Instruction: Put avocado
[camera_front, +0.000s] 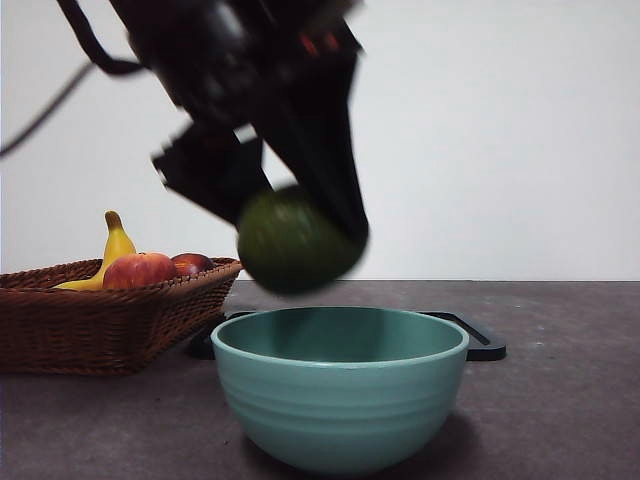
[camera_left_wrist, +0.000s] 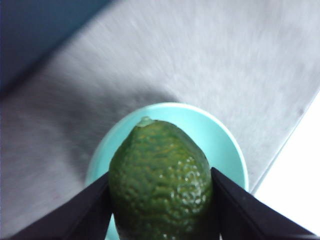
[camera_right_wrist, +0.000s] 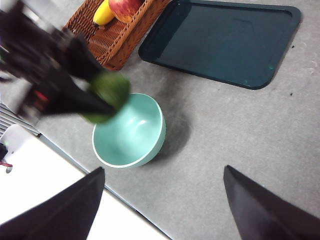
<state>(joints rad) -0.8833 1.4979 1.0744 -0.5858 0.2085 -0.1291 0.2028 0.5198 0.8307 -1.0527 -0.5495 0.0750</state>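
Observation:
The dark green avocado (camera_front: 295, 242) hangs in the air just above the rim of a teal bowl (camera_front: 340, 400), clamped between the jaws of my left gripper (camera_front: 300, 235). The left wrist view shows the bumpy avocado (camera_left_wrist: 160, 182) pressed by both black jaws, with the bowl (camera_left_wrist: 225, 145) right beneath it. From the right wrist view, the avocado (camera_right_wrist: 111, 92) sits over the bowl's (camera_right_wrist: 131, 132) edge on the basket's side. My right gripper (camera_right_wrist: 162, 200) waits high above the table, open and holding nothing.
A wicker basket (camera_front: 90, 320) at the left holds a banana (camera_front: 112, 250) and red apples (camera_front: 140, 270). A dark tray (camera_right_wrist: 220, 40) lies flat behind the bowl. The table's front edge (camera_right_wrist: 125, 207) runs close to the bowl.

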